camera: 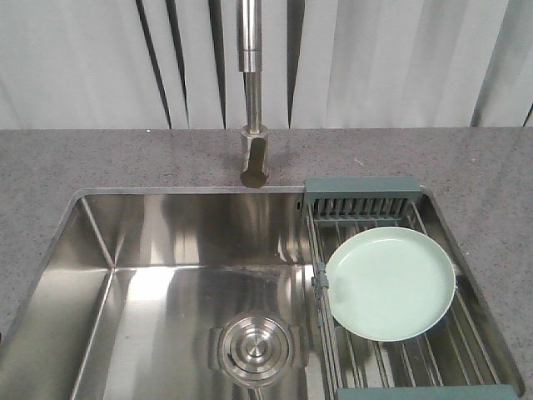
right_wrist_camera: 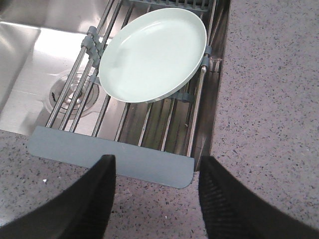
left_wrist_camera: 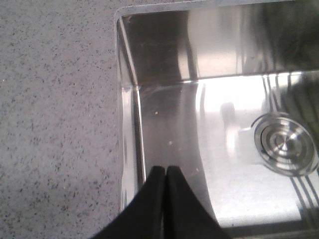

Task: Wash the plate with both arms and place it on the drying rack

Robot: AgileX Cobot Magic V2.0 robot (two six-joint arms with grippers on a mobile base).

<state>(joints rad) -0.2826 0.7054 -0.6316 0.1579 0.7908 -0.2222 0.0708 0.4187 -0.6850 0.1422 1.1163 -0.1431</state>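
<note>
Plate on rack, both grippers free

While the left gripper (left_wrist_camera: 165,172) sits closed over the sink (left_wrist_camera: 164,124) edge, the right gripper (right_wrist_camera: 157,172) gapes wide above the drying rack (right_wrist_camera: 110,154), where 1 plate (right_wrist_camera: 152,52) lies on the rods.

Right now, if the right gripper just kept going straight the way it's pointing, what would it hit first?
Probably the drying rack's near end bar, just ahead of the open right gripper; the plate lies farther along. Depth is unclear.

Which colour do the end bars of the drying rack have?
Dark grey-green; the drying rack's near end bar shows it best in the right wrist view.
</note>
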